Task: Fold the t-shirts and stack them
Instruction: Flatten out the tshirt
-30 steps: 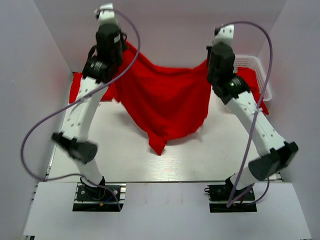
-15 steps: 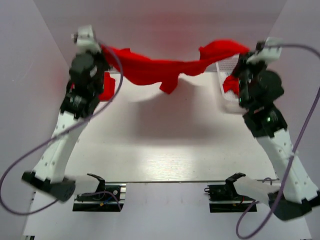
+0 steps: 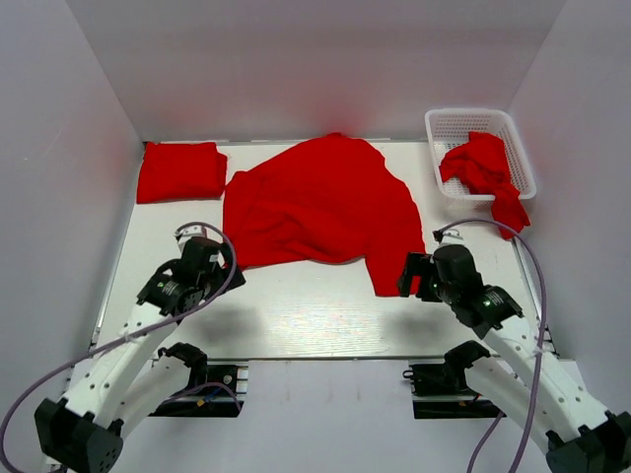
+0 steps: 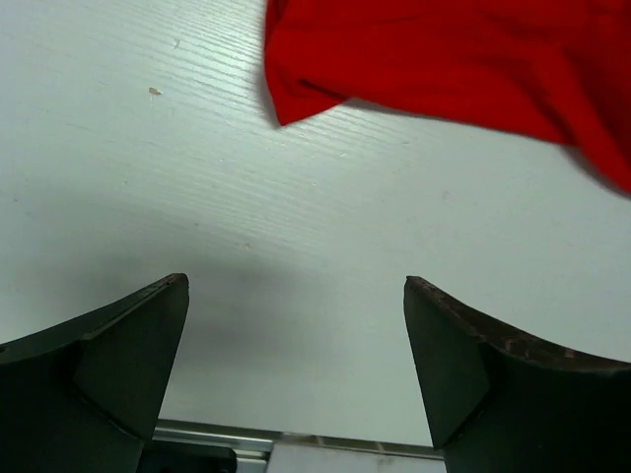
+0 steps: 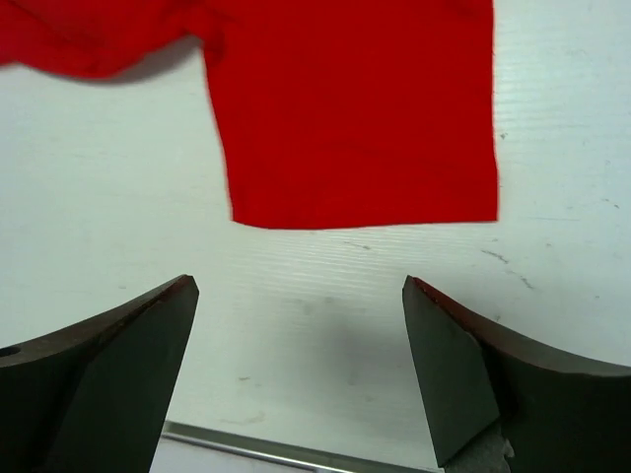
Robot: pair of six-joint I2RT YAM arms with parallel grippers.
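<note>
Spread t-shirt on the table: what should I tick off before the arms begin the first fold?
1. Left gripper open and empty: ok.
2. Right gripper open and empty: ok.
3. Spread t-shirt lying smooth: not ok, creased, outline uneven.
4. Sleeve ahead of the right gripper flat on the table: ok.
5. Folded t-shirt clear of the spread one: cannot tell, edges very close.
6. Crumpled t-shirt inside the basket: not ok, it spills over the near rim.

1. The right gripper has two dark, wedge-shaped fingers spread wide apart above the white wood-grain table.
2. Ahead of the fingertips, clear of them, a bright red fabric t-shirt lies flat, its straight edge nearest.
</note>
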